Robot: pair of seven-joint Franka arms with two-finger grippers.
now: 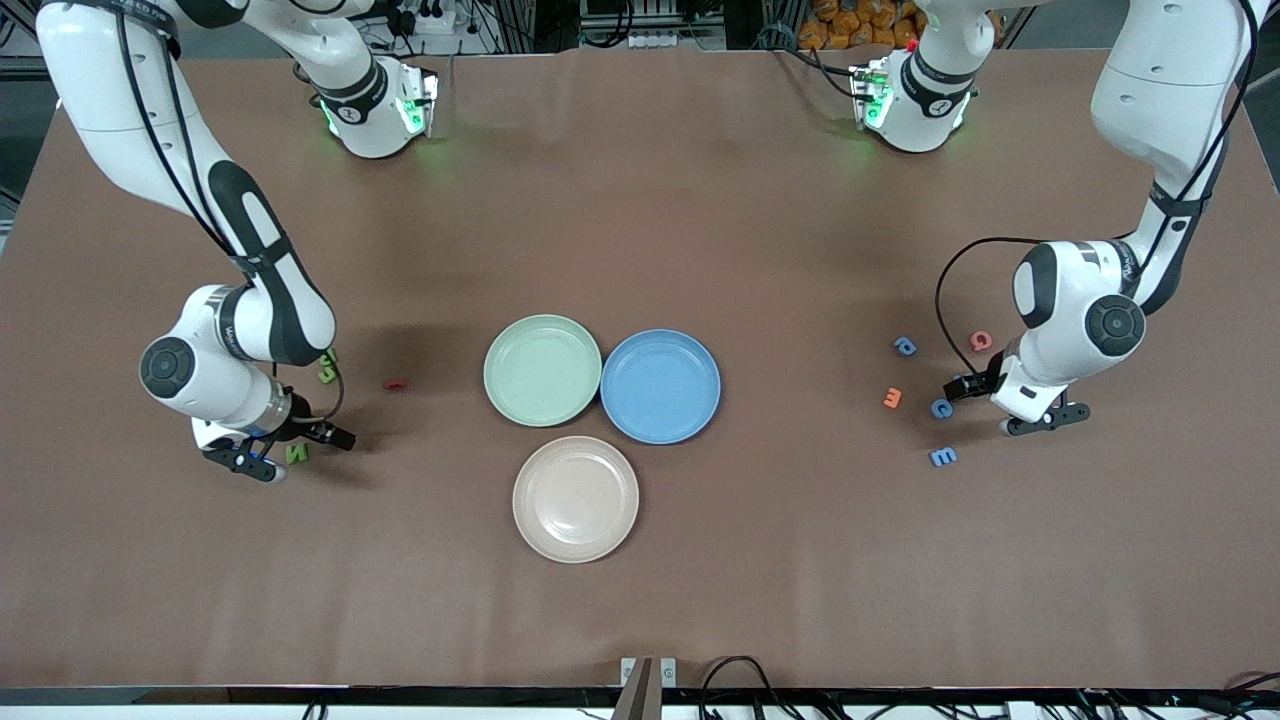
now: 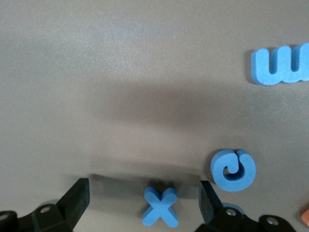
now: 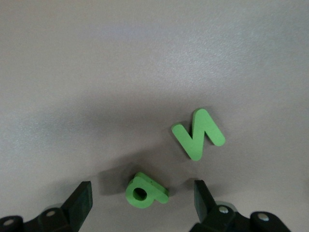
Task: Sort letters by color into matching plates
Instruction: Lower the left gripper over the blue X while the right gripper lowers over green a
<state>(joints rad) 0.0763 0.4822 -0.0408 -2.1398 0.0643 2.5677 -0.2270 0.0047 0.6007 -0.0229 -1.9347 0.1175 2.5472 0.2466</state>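
Note:
My left gripper (image 1: 1005, 408) is open, low over the table at the left arm's end. In the left wrist view a blue X (image 2: 161, 208) lies between its open fingers (image 2: 77, 195). A curled blue letter (image 2: 233, 169) and a blue m (image 2: 282, 65) lie close by. My right gripper (image 1: 285, 450) is open, low at the right arm's end. A green letter with a hole (image 3: 145, 192) lies between its fingers (image 3: 81, 197), with a green N (image 3: 199, 134) beside it. The mint green plate (image 1: 542, 370) and the blue plate (image 1: 660, 386) touch at the table's middle, both empty.
A beige plate (image 1: 575, 497) lies nearer the front camera than the two plates. A red letter (image 1: 395, 383) and another green letter (image 1: 328, 372) lie near the right arm. An orange letter (image 1: 892, 398), a pink letter (image 1: 981, 340) and a blue letter (image 1: 905, 346) lie near the left arm.

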